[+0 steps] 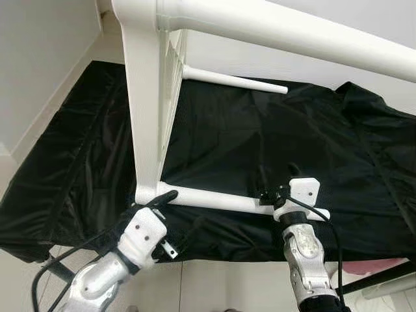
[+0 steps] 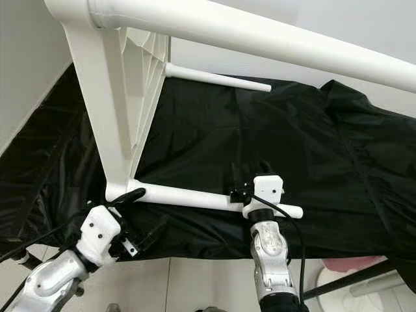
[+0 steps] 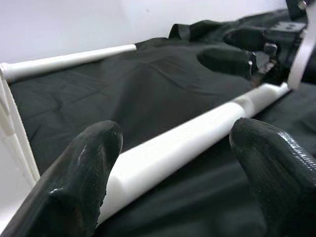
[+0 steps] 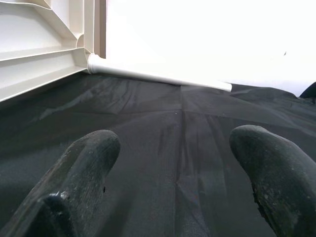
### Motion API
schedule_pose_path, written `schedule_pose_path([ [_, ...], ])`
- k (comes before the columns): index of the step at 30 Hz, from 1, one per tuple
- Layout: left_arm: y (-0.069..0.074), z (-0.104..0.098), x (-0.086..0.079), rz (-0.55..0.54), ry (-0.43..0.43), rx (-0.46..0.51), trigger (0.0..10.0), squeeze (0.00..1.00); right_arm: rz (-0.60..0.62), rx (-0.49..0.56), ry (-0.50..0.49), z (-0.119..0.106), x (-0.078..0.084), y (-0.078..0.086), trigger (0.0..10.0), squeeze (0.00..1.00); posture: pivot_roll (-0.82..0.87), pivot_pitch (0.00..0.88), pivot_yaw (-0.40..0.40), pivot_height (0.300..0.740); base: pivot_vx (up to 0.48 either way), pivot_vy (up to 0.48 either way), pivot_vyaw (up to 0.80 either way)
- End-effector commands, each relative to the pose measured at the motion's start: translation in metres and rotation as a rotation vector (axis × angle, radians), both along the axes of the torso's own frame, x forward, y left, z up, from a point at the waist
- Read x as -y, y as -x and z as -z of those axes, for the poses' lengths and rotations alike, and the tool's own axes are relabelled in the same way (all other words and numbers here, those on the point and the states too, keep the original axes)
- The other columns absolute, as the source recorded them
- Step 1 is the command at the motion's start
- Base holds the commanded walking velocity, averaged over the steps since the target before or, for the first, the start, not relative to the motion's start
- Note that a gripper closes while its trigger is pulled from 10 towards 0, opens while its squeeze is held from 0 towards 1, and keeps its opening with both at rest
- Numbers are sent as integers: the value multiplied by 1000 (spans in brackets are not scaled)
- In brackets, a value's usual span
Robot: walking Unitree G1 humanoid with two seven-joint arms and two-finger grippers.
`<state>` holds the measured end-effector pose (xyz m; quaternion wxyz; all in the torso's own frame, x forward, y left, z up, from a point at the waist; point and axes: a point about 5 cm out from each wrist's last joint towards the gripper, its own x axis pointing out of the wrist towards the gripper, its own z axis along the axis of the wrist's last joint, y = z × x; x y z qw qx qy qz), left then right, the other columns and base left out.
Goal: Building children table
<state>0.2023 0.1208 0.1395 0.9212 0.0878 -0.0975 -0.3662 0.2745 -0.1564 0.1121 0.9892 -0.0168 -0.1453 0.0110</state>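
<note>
Black sheet (image 1: 260,143) spread over a raised table top, white children's table (image 1: 146,104) on its side there, your left gripper (image 3: 170,163) at the near leg (image 1: 214,200), jaws spread either side of it, your right gripper (image 4: 173,173) above that leg's free end, jaws apart, gripping nothing.

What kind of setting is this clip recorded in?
Probably a room in a home, used as an assembly spot: pale tiled floor, plain white wall, and a black sheet spread under a white table lying on its side.
</note>
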Motion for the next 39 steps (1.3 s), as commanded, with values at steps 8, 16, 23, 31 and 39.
schedule_pose_path([
  [8, -11, 5, 15, 27, 44, -30, 10000, 0, 69, -37, 15, 6, 12, 4, 10000, 0, 58, 50, -89, 740, 0, 0, 0],
  [16, -12, 12, 22, 7, 22, -28, 10000, 0, 95, -36, 16, 3, 17, -1, 10000, 0, 58, 43, -97, 740, 0, 0, 0],
  [23, -16, 14, 23, -35, 24, -24, 10000, 0, 99, -36, 22, 1, 18, -6, 10000, 0, 66, 37, -113, 740, 0, -160, 0],
  [31, -18, 15, 23, -48, 25, -20, 10000, 0, 83, -38, 33, 1, 16, -9, 10000, 0, 73, 24, -127, 740, 0, 0, 0],
  [39, -19, 16, 23, -49, 23, -17, 10000, 0, 71, -39, 41, 1, 15, -11, 10000, 0, 70, 11, -129, 740, 0, -470, 0],
])
